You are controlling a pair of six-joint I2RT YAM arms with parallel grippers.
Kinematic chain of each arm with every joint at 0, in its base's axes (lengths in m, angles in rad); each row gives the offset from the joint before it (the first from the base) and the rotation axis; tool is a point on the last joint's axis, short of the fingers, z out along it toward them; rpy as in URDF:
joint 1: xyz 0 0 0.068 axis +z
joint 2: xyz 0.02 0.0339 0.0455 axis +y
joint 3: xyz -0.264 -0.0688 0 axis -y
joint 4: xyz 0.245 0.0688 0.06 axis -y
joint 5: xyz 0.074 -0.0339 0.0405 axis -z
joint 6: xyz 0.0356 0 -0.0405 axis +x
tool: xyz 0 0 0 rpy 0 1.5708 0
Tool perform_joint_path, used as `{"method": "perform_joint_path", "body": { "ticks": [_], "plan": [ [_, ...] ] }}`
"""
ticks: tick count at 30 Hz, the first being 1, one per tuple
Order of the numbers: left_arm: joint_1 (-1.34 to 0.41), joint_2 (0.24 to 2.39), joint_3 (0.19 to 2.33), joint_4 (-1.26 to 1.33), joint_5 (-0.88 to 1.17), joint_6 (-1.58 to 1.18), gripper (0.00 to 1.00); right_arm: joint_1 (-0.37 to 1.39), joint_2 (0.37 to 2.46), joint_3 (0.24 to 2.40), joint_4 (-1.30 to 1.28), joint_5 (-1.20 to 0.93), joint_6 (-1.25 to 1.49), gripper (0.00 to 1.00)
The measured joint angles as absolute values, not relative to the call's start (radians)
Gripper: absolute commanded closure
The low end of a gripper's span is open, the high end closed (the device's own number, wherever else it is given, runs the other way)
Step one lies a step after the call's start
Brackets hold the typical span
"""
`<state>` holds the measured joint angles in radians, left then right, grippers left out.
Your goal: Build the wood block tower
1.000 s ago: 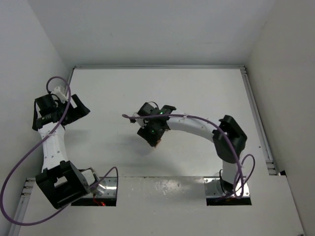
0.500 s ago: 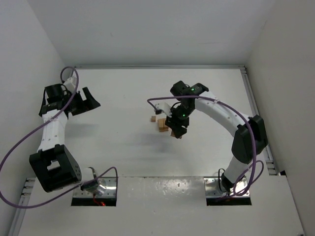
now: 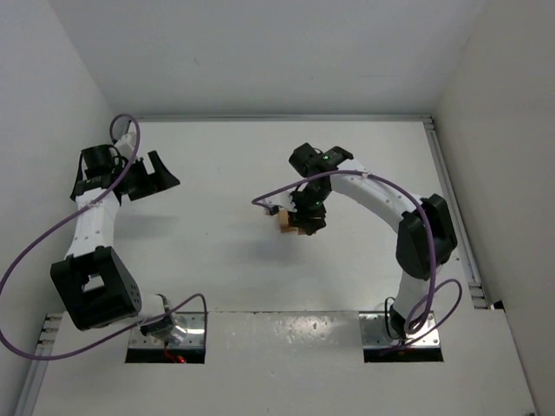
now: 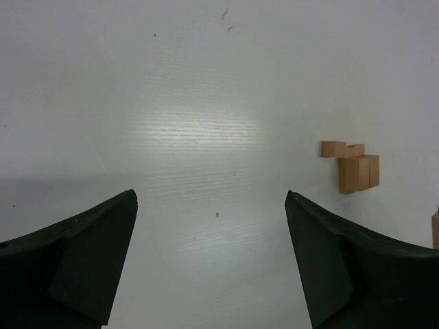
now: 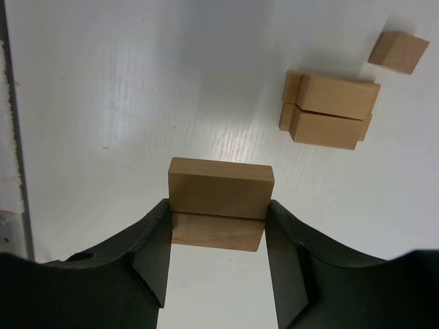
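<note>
- Two arms reach over a white table, one at the left of the overhead view and one at the right.
- The left gripper hangs at the upper left of the overhead view, well apart from the wood. In its own camera the two dark fingers stand far apart with only bare table between them; it holds nothing.
- The right gripper sits near the middle of the overhead view. Its two fingers are part-way closed, pinching two blocks, side by side, by their short ends, above the table.
- The tower stands at the upper right of the right wrist view, apart from the held blocks. I count two long blocks side by side on top, with two shorter ends poking out beneath them on the left. How many pieces make up that lower layer I cannot tell.
- One loose cube lies just beyond the tower, in the top right corner of that view, not touching it.
- From the left wrist the tower shows at mid right, with the cube just beside it to the left.
- From overhead the wood is one small tan clump beside the right gripper; single blocks cannot be told apart there.
</note>
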<state>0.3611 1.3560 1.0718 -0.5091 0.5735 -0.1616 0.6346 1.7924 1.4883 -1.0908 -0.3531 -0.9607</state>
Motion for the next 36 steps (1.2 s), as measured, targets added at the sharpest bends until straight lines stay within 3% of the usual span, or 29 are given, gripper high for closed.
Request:
{"method": "perform_joint_path", "body": {
  "ticks": [10, 23, 36],
  "plan": [
    [0.388, 1.386, 1.072, -0.506, 0.618, -0.163, 0.05, 0.635, 1.994, 1.74, -1.164, -0.322, -1.048, 1.0],
    [0.388, 1.438, 1.084, -0.491, 0.626, -0.17, 0.05, 0.639, 2.142, 1.908, -1.187, -0.278, -1.036, 1.0],
    [0.388, 1.44, 1.084, -0.466, 0.641, -0.185, 0.05, 0.641, 2.178, 1.923, -1.189, -0.253, -1.008, 1.0]
  ]
}}
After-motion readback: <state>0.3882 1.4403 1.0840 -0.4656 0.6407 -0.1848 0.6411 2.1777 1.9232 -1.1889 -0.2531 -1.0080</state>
